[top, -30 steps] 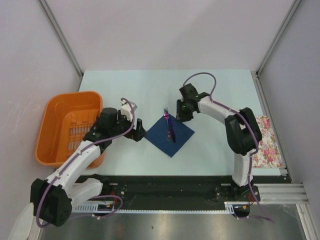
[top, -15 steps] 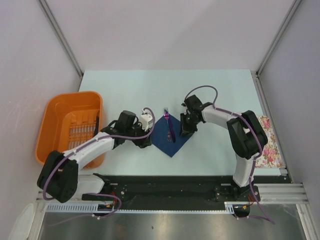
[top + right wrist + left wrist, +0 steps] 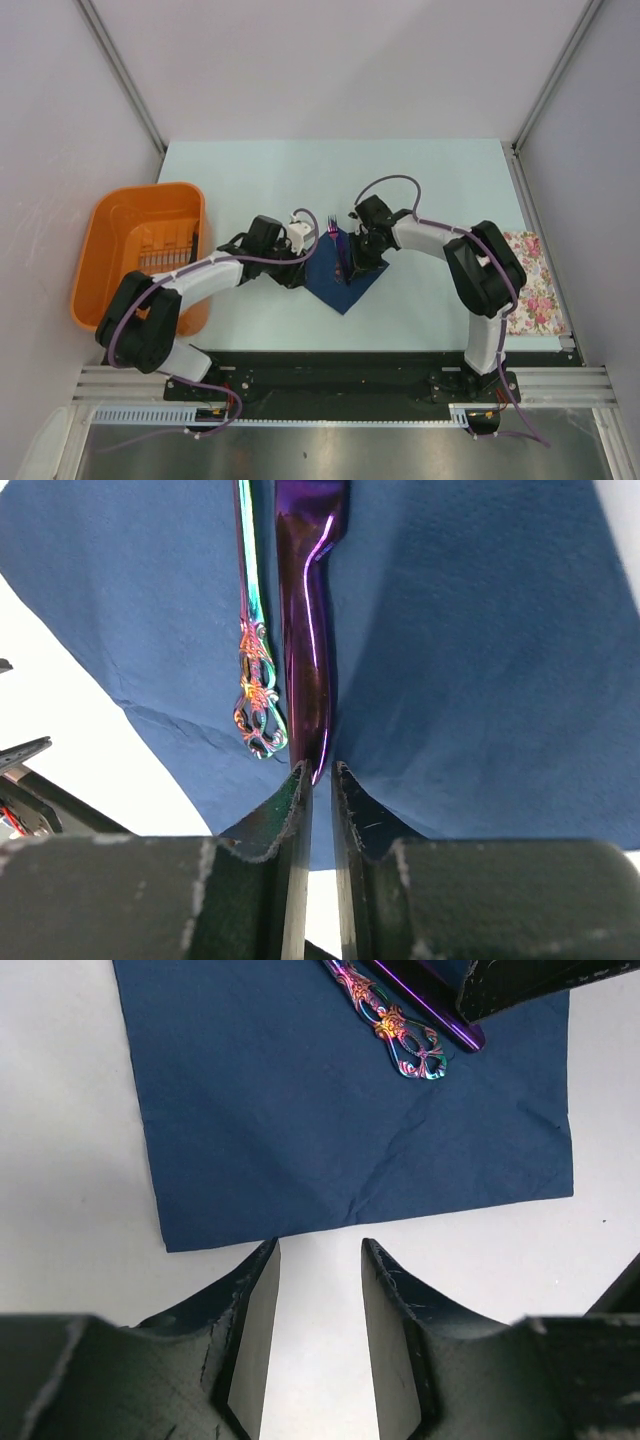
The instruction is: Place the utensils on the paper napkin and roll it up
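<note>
The navy paper napkin (image 3: 338, 290) lies as a diamond on the table, also in the left wrist view (image 3: 330, 1130) and the right wrist view (image 3: 480, 660). Two utensils (image 3: 338, 248) lie side by side on it: a plain purple one (image 3: 305, 630) and one with an ornate iridescent handle (image 3: 256, 690), both also in the left wrist view (image 3: 400, 1040). My left gripper (image 3: 302, 270) (image 3: 318, 1252) is open and empty, low over bare table just short of the napkin's edge. My right gripper (image 3: 358, 265) (image 3: 319, 778) is nearly shut over the napkin's middle. Its tips are at the purple handle's end.
An orange basket (image 3: 140, 255) stands at the table's left edge, beside my left arm. A white floral cloth (image 3: 530, 280) lies at the right edge. My right gripper's finger (image 3: 510, 980) shows in the left wrist view, close to the utensil handles.
My left gripper has swung right to the napkin's left edge. My right gripper has come down and toward me onto the napkin's middle. The utensils have not moved.
</note>
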Action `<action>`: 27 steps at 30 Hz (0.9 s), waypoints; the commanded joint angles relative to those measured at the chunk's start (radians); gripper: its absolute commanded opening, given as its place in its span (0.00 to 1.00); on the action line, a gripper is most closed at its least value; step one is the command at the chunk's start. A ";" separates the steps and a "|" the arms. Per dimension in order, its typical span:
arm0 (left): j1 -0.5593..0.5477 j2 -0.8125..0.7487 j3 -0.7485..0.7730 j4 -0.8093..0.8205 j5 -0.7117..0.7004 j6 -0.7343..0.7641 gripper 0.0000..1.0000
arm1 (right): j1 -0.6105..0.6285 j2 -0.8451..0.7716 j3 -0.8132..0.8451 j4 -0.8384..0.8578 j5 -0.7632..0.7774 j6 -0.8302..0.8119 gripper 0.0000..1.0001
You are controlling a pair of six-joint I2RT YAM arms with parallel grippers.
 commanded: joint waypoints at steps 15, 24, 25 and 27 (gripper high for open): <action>-0.003 0.020 0.047 0.048 0.046 -0.021 0.46 | -0.020 0.037 0.092 -0.005 -0.077 0.023 0.17; -0.196 -0.218 -0.095 0.124 0.014 0.287 0.58 | -0.154 -0.023 0.095 -0.028 -0.150 -0.020 0.23; -0.228 -0.229 -0.129 0.138 -0.035 0.313 0.58 | -0.158 -0.022 0.095 -0.031 -0.150 -0.022 0.23; -0.311 -0.243 -0.164 0.172 -0.081 0.388 0.59 | -0.166 -0.022 0.091 -0.037 -0.156 -0.026 0.23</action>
